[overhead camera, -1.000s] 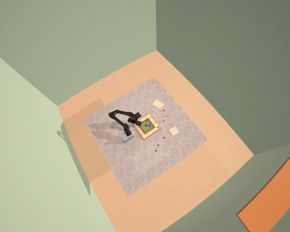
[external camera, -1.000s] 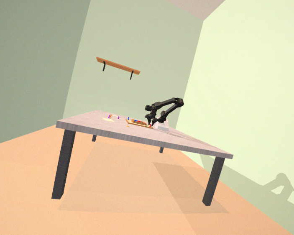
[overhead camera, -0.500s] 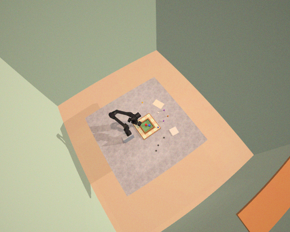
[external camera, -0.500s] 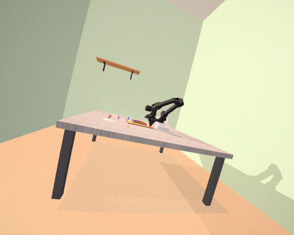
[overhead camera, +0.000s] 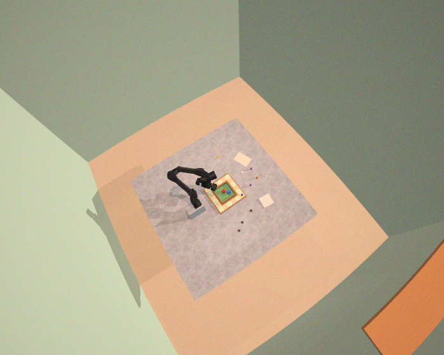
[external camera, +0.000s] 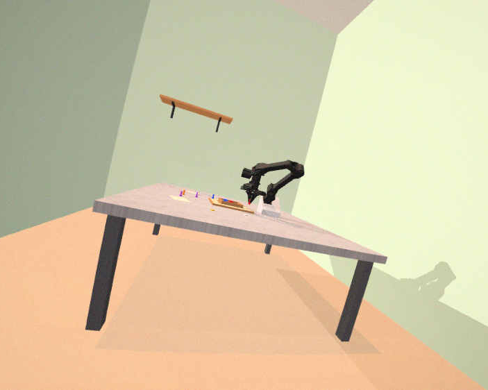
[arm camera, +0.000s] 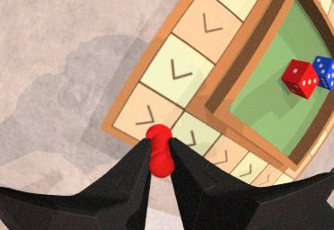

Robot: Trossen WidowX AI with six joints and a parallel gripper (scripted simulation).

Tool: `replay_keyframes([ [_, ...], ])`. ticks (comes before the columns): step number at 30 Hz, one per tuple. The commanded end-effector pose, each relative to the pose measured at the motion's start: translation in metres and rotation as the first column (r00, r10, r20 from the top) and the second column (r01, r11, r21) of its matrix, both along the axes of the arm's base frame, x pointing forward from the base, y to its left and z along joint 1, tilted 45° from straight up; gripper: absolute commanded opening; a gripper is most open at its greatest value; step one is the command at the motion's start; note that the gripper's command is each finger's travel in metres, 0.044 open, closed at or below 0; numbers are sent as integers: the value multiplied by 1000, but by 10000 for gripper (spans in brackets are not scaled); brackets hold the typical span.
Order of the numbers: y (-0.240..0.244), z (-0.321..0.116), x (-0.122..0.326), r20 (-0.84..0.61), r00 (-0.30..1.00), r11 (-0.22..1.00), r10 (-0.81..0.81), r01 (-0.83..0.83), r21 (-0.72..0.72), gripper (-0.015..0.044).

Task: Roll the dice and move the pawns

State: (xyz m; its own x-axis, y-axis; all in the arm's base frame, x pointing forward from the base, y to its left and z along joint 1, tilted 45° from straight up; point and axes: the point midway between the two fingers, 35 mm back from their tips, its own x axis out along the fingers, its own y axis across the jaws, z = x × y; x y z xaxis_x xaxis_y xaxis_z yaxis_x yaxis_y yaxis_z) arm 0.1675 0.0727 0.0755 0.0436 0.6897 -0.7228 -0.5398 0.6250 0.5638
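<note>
While the red die point(arm camera: 301, 79) and blue die point(arm camera: 325, 72) lie in the tray point(arm camera: 262, 99), the red pawn point(arm camera: 160, 150) is pinched by the gripper point(arm camera: 160, 154) at the board's corner square.

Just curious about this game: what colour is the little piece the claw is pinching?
Red. The pawn shows best in the wrist view, between the black fingers.

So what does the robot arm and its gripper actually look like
The arm is matte black throughout, built of slim jointed links on a pale grey base block. The gripper has two broad black fingers tapering to narrow tips. No cables or markings are visible.
</note>
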Motion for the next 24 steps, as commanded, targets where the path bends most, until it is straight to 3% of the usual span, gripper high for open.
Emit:
replay_keyframes([
  [1,-12,9,1,-5,1000,1000,1,-1,-8,0],
  [18,-56,63,-10,-7,1000,1000,8,-8,23,0],
  [24,-65,47,-4,-6,1000,1000,8,-7,22,0],
])
